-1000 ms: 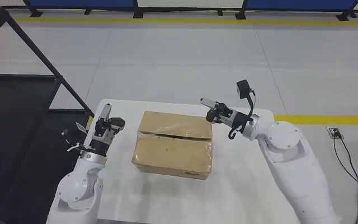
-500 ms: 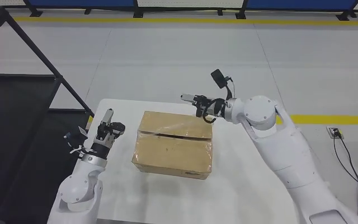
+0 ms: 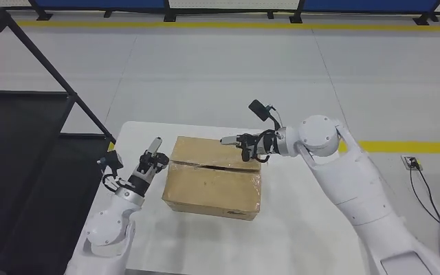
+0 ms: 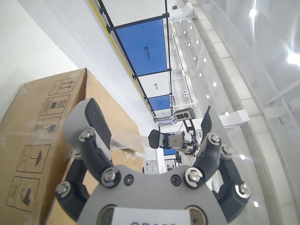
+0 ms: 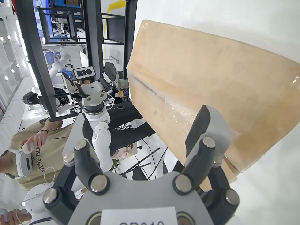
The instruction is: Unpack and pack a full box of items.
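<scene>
- A closed brown cardboard box (image 3: 213,180) is seen toward the far side of the white tabletop (image 3: 295,227), close to its far edge.
- The two top flaps are shut, and the seam between them is covered by a strip of clear tape (image 5: 161,97) running left to right.
- The left claw (image 3: 158,150) is held just to the left of the box, level with its upper far-left corner and pointed at it.
- In the left wrist view the left claw (image 4: 152,121) is seen spread wide with nothing between its pads. One finger (image 4: 96,120) is seen against the box's left face (image 4: 46,118), which carries printed handling symbols. Whether that face is touched cannot be told.
- The right claw (image 3: 230,140) is placed over the far flap of the box, close to the far edge and pointed left.
- In the right wrist view the right claw (image 5: 140,136) is also seen spread apart and empty, with one finger (image 5: 204,127) seen against the top of the box (image 5: 211,83). Contact with the cardboard cannot be made out.
- A black metal frame (image 3: 48,69) is seen to the left of the tabletop.
</scene>
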Robot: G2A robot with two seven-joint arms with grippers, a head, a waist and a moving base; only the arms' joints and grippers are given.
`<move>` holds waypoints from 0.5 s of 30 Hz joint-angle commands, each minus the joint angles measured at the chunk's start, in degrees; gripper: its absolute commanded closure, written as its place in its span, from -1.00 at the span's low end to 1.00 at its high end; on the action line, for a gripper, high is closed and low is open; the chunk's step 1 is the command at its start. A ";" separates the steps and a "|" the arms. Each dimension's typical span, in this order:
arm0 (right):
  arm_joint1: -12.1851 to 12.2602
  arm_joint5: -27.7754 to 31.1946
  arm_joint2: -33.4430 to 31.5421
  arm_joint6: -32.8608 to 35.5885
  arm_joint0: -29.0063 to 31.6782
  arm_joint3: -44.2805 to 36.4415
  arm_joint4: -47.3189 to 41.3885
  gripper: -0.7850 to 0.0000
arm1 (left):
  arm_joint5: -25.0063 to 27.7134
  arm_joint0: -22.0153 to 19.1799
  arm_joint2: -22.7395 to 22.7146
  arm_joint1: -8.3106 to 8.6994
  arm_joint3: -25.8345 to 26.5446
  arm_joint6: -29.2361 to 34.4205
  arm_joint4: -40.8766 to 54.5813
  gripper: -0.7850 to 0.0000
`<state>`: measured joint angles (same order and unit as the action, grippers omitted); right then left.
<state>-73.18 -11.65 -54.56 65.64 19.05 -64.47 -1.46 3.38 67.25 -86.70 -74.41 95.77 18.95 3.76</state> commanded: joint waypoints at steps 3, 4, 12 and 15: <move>0.13 1.16 -0.90 -2.90 0.66 -0.67 -0.35 -1.00 | -0.40 -1.36 1.78 -0.01 -0.92 0.78 -1.66 -1.00; 0.20 1.68 -1.34 -3.84 1.05 -1.15 -0.65 -1.00 | -0.45 -1.78 2.21 -0.04 -1.20 0.55 -1.97 -1.00; 2.31 1.46 -7.47 -6.09 5.20 -6.60 1.18 -1.00 | -0.21 -1.97 2.98 -0.02 -1.57 0.13 -2.13 -1.00; 3.37 0.66 -10.26 -5.91 7.79 -8.68 2.29 -1.00 | -0.17 -1.71 2.73 0.04 -1.75 -0.03 -1.82 -1.00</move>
<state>-70.08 -10.78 -64.00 59.52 26.10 -72.65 0.80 3.23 65.48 -83.91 -74.38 94.07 18.95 1.84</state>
